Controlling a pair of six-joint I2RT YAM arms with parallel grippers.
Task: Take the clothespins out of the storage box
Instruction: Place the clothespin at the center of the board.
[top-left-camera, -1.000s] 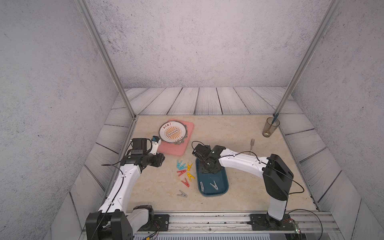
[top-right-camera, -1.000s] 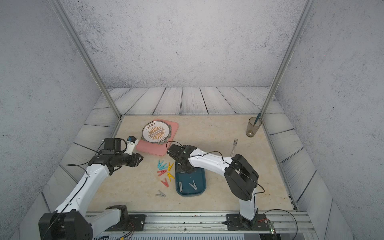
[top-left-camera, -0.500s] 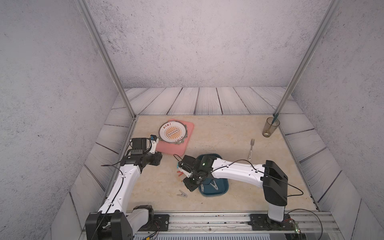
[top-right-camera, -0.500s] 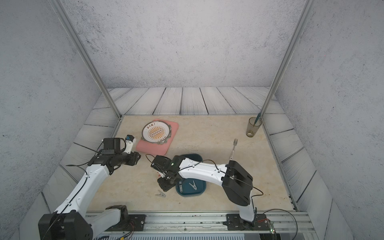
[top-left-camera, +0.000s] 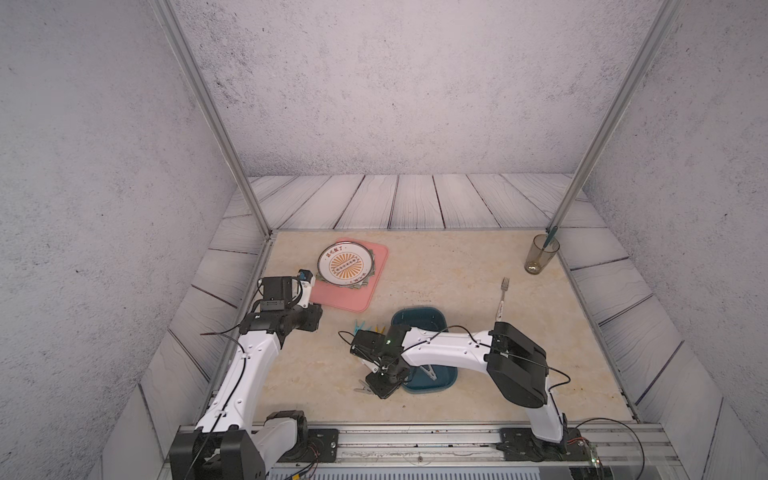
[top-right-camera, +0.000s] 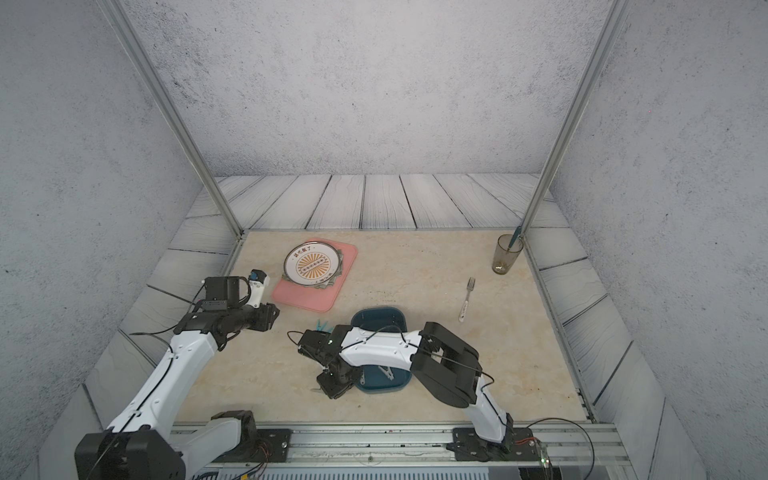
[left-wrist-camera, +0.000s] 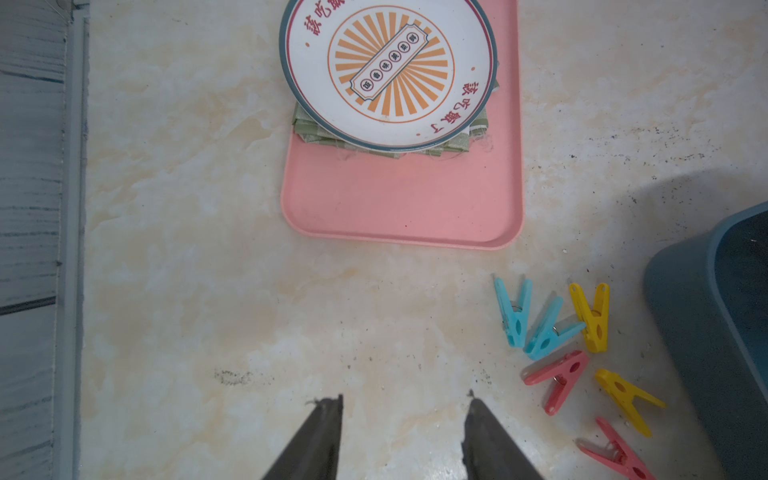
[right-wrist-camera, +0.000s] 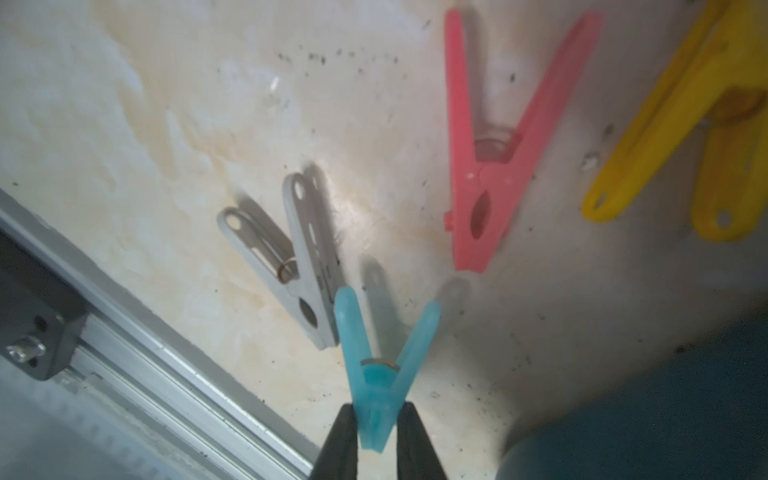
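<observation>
The desk (top-left-camera: 457, 270) is big and pale; the storage box (top-left-camera: 419, 322) sits on it, near the middle; the pink tray (top-left-camera: 349, 295) lies far and left of the box. The right tool (right-wrist-camera: 376, 415) hangs over bare desk just left of the box's near corner; it is grasping a teal clothespin (right-wrist-camera: 374, 374) by its nose, one finger on each side. The left tool (left-wrist-camera: 403, 401) is released, with nothing in it, well apart on the left. Six clothespins (left-wrist-camera: 546, 336) lie in a bunch on the desk just left of the box; a grey clothespin (right-wrist-camera: 299, 266) lies alone, close by the held one.

I think the step is putting this pin down; to do it well, go low first, so it does not bounce; pick a bare spot a little off the grey one; open the fingers slowly; then lift straight up so they do not drag it. A second grey clothespin (top-left-camera: 428, 371) shows inside the box, so I think there is more to do.

The right arm (top-left-camera: 449, 345) covers the middle of the box in both top views; more pins may hide there; I cannot tell. The right wrist view is fairly clear; the held pin hangs low, just above the desk.
</observation>
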